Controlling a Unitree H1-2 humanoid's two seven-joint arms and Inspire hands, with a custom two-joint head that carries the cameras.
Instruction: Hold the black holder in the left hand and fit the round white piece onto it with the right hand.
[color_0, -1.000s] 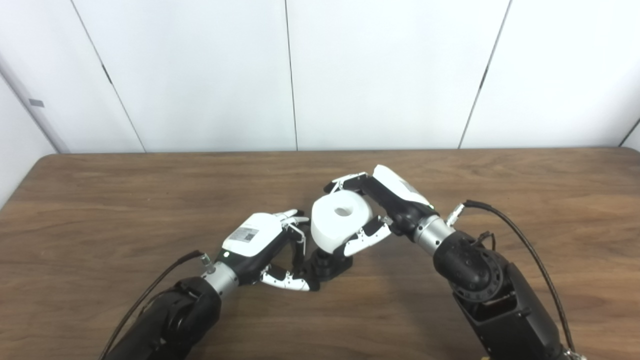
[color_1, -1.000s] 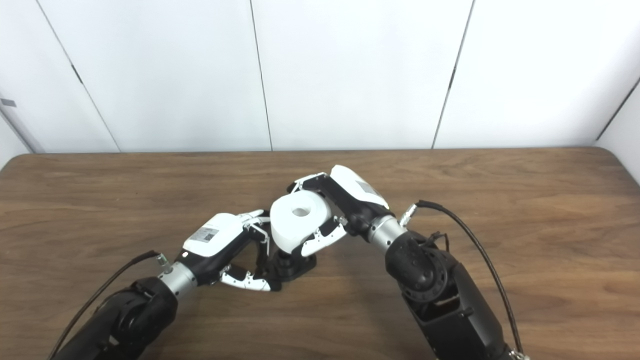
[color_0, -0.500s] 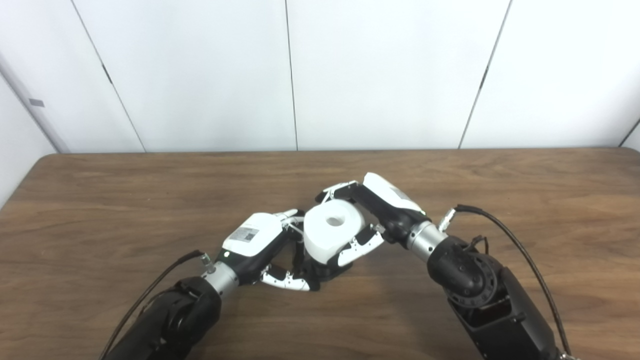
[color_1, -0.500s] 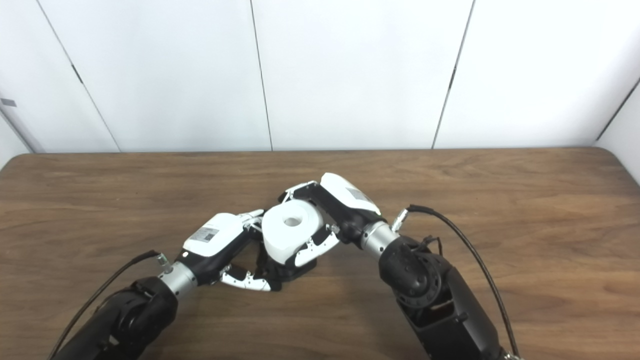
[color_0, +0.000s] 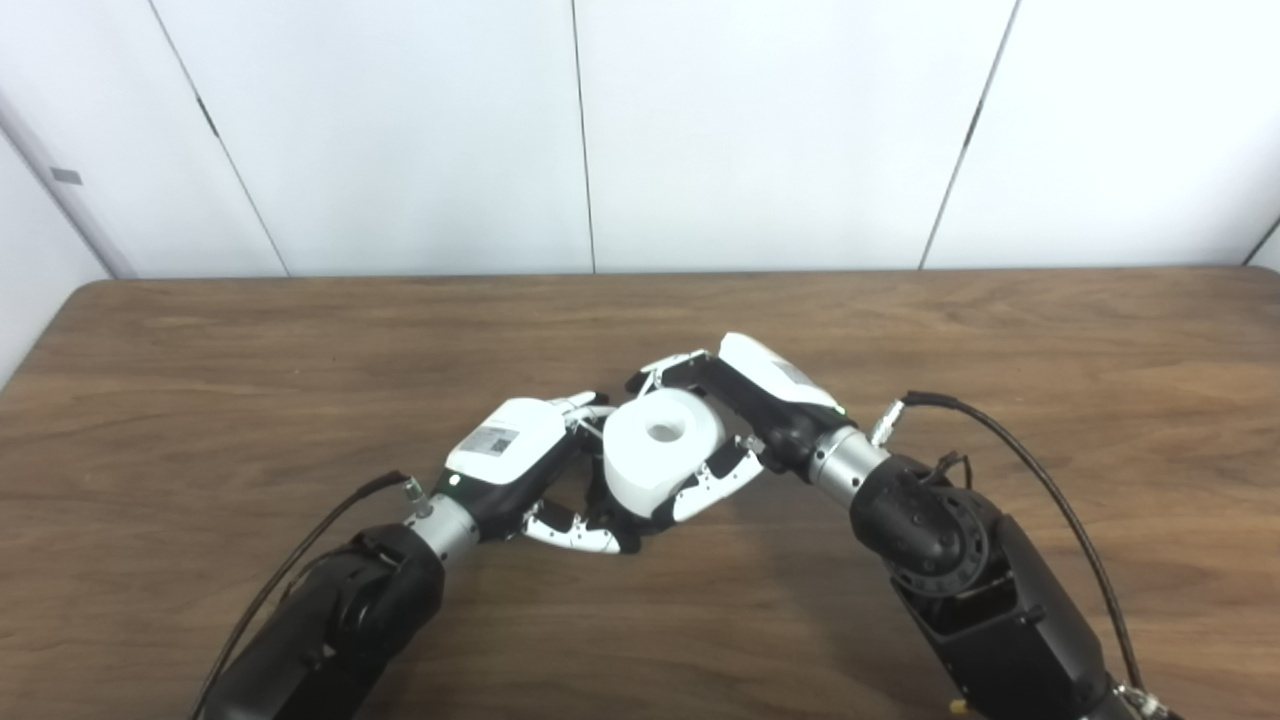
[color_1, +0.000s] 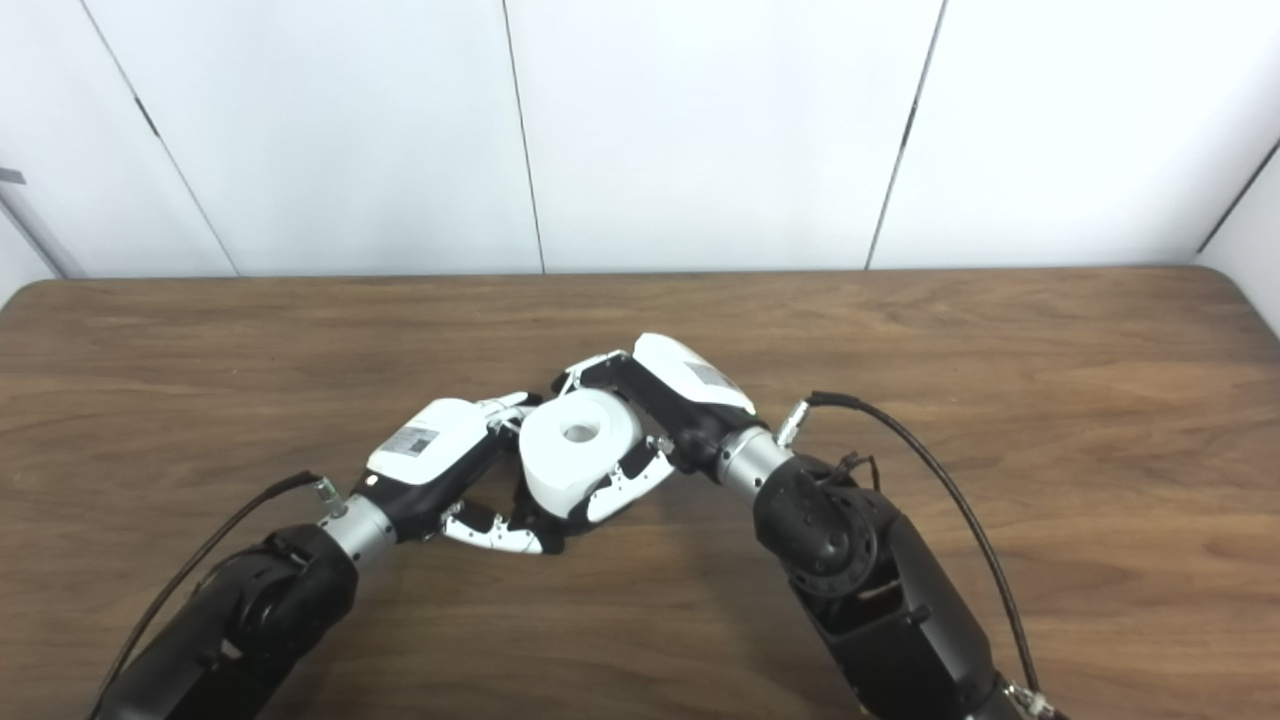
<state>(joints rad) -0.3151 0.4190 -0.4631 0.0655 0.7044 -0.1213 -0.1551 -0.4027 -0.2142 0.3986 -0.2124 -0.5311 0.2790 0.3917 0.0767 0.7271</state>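
The round white piece, a thick roll with a centre hole, is held upright in my right hand, whose fingers wrap its far side and thumb presses its near side. It sits low over the black holder, which is almost wholly hidden beneath it; only a dark sliver of the base shows on the table. My left hand is curled around the holder from the left, thumb low along the table, fingers touching the roll's left edge. In the right eye view the roll covers the holder the same way.
The brown wooden table stretches wide on both sides of the hands. White wall panels stand behind its far edge. A black cable loops from my right wrist over the table.
My right hand has brought the white roll down and left over the holder's post, so the holder is now nearly covered. The left hand has stayed put. The camera has tilted down slightly.
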